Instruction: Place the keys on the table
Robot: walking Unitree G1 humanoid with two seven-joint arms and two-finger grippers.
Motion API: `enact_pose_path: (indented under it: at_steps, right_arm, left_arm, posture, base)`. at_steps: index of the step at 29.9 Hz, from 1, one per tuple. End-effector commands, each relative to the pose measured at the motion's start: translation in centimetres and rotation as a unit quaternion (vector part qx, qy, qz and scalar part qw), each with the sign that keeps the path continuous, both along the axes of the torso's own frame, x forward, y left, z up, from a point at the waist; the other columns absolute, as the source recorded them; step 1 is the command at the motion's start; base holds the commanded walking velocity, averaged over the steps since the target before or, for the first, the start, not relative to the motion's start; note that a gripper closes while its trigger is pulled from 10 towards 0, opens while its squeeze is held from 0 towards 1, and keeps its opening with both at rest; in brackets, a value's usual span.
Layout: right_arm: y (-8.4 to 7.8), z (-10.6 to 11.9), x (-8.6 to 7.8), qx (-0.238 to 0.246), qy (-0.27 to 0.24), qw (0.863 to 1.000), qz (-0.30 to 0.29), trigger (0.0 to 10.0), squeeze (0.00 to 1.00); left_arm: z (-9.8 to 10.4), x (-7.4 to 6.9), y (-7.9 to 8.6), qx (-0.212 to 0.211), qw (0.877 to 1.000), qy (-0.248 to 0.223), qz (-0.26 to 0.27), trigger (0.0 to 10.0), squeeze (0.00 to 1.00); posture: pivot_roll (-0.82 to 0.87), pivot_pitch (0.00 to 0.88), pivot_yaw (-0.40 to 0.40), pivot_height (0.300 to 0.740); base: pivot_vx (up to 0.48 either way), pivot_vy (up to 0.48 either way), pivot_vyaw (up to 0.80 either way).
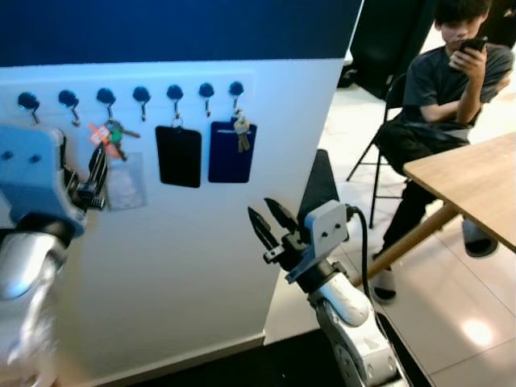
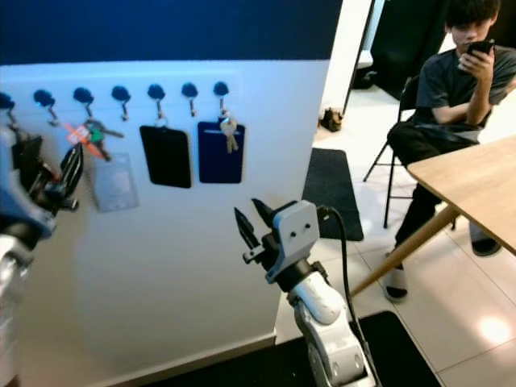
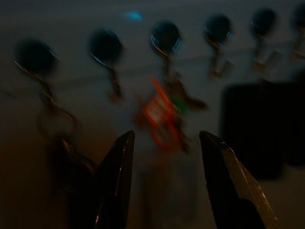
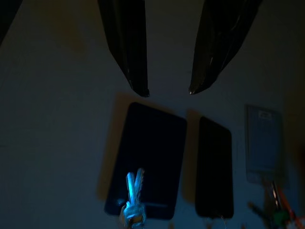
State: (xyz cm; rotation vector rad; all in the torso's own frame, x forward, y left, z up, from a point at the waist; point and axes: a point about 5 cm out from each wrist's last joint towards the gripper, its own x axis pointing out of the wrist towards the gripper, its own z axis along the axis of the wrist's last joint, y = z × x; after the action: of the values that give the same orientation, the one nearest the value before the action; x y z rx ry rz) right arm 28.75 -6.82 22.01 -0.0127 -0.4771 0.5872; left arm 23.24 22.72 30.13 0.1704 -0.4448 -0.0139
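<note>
A bunch of keys with an orange tag and a green key (image 1: 110, 135) hangs on the third hook of a white wall panel (image 1: 201, 274). My left gripper (image 1: 97, 173) is raised just below and left of it, open; in the left wrist view the blurred bunch (image 3: 164, 112) sits just beyond the open fingers (image 3: 119, 171). A second, silver bunch of keys (image 1: 241, 131) hangs on the rightmost hook over a blue card (image 1: 230, 157). My right gripper (image 1: 260, 208) is open and empty, held low and right of that card. The wooden table (image 1: 476, 181) stands at the right.
A black card (image 1: 178, 156) and a clear badge holder (image 1: 126, 181) also hang from the hook row. A person (image 1: 443, 89) sits on a folding chair behind the table, holding a phone. A dark mat (image 2: 334, 189) lies on the tiled floor past the panel's edge.
</note>
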Motion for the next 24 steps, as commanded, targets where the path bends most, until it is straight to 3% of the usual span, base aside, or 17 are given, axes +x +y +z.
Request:
enact_pose_path:
  at_steps: [1, 3, 4, 7, 8, 9, 12, 14, 18, 20, 21, 23, 24]
  right_arm:
    - [-0.4, -1.3, 0.3, 0.0, 0.027, 1.0, -0.009, 10.0, 0.0]
    - [-0.9, -2.3, 0.5, -0.003, 0.042, 0.999, -0.021, 10.0, 0.0]
    - [-1.4, -3.8, 0.6, -0.018, 0.061, 0.997, -0.035, 10.0, 0.0]
    - [-1.7, -4.5, 0.6, -0.022, 0.07, 0.996, -0.041, 10.0, 0.0]
    - [-2.4, -6.5, 0.6, -0.034, 0.102, 0.992, -0.061, 10.0, 0.0]
    - [-2.4, -6.5, 0.6, -0.034, 0.102, 0.992, -0.061, 10.0, 0.0]
    - [-3.1, -9.2, 0.3, -0.054, 0.142, 0.985, -0.076, 10.0, 0.0]
    - [-3.3, -9.8, 0.2, -0.057, 0.153, 0.984, -0.079, 10.0, 0.0]
    - [-5.4, -15.2, -1.0, -0.101, 0.242, 0.959, -0.105, 10.0, 0.0]
    - [-6.0, -16.5, -1.5, -0.113, 0.262, 0.952, -0.113, 10.0, 0.0]
    - [-6.0, -16.5, -1.5, -0.113, 0.262, 0.952, -0.113, 10.0, 0.0]
    - [-7.1, -18.2, -2.2, -0.14, 0.281, 0.941, -0.127, 10.0, 0.0]
    - [-7.1, -18.2, -2.2, -0.14, 0.281, 0.941, -0.127, 10.0, 0.0]
  left_arm:
    - [-1.5, -0.9, 0.5, -0.017, 1.0, 0.018, 0.012, 10.0, 0.0]
    - [-2.2, -1.1, 0.8, -0.022, 0.999, 0.022, 0.044, 10.0, 0.0]
    - [-3.3, -1.3, 1.4, -0.029, 0.995, 0.032, 0.091, 10.0, 0.0]
    - [-3.7, -1.4, 1.7, -0.029, 0.993, 0.037, 0.112, 10.0, 0.0]
    - [-5.6, -1.7, 2.8, -0.029, 0.983, 0.062, 0.172, 10.0, 0.0]
    - [-5.6, -1.7, 2.8, -0.029, 0.983, 0.062, 0.172, 10.0, 0.0]
    - [-8.6, -2.4, 3.9, -0.044, 0.97, 0.114, 0.209, 10.0, 0.0]
    - [-9.3, -2.5, 4.0, -0.044, 0.968, 0.126, 0.214, 10.0, 0.0]
    - [-17.5, -3.0, 3.2, -0.021, 0.943, 0.265, 0.199, 10.0, 0.0]
    - [-19.5, -3.0, 2.7, -0.015, 0.935, 0.298, 0.189, 10.0, 0.0]
    - [-19.5, -3.0, 2.7, -0.015, 0.935, 0.298, 0.189, 10.0, 0.0]
    - [-22.5, -2.9, 1.8, -0.019, 0.924, 0.346, 0.16, 10.0, 0.0]
    - [-22.5, -2.9, 1.8, -0.019, 0.924, 0.346, 0.16, 10.0, 0.0]
  posture:
    - [0.2, 0.175, -0.03, 0.74]
    - [0.2, 0.176, -0.033, 0.74]
    - [0.2, 0.176, -0.034, 0.74]
    - [0.2, 0.177, -0.034, 0.74]
    - [0.21, 0.175, -0.034, 0.74]
    - [0.21, 0.175, -0.034, 0.74]
    - [0.2, 0.175, -0.033, 0.74]
    - [0.2, 0.175, -0.033, 0.74]
    - [0.21, 0.174, -0.031, 0.74]
    - [0.2, 0.173, -0.032, 0.74]
    - [0.2, 0.173, -0.032, 0.74]
    - [0.19, 0.173, -0.03, 0.74]
    - [0.19, 0.173, -0.03, 0.74]
  base:
    - [0.0, 0.0, 0.0]
    - [0.0, 0.0, 0.0]
    - [0.0, 0.0, 0.0]
    - [0.0, 0.0, 0.0]
    - [0.0, 0.0, 0.0]
    - [0.0, 0.0, 0.0]
    - [0.0, 0.0, 0.0]
    - [0.0, 0.0, 0.0]
    - [0.0, 0.0, 0.0]
    - [0.0, 0.0, 0.0]
    - [0.0, 0.0, 0.0]
    - [0.0, 0.0, 0.0]
    - [0.0, 0.0, 0.0]
